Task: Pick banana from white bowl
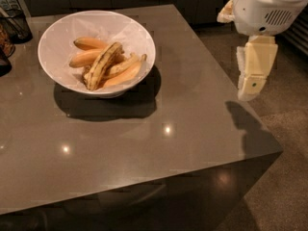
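Note:
The white bowl stands at the back left of the grey table. It holds several bananas. The banana, dull yellow with dark streaks, lies diagonally on top of the smooth orange-yellow ones. My gripper hangs at the right, over the table's right edge, well to the right of the bowl and above the table's surface. It holds nothing that shows.
A dark wire basket and dark objects stand at the table's far left edge. Dark cabinets run along the back. Speckled floor lies to the right of the table.

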`<state>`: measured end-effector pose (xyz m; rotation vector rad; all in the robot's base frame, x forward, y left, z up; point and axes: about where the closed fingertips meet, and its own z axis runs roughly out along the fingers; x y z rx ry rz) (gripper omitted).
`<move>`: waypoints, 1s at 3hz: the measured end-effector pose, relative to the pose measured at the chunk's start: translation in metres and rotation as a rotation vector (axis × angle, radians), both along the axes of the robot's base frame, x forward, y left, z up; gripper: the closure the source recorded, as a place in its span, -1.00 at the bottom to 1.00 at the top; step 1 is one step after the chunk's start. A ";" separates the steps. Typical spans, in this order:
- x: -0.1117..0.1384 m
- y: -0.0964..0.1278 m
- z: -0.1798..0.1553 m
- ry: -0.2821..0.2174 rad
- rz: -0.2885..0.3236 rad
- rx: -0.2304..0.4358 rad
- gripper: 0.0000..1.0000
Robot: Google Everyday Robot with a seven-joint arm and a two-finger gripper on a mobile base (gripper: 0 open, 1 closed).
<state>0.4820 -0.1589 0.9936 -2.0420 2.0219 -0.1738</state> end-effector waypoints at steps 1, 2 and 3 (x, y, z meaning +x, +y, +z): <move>0.024 0.017 0.016 -0.065 0.048 0.007 -1.00; 0.044 0.039 0.030 -0.106 0.131 -0.021 -1.00; 0.060 0.065 0.044 -0.137 0.220 -0.051 -1.00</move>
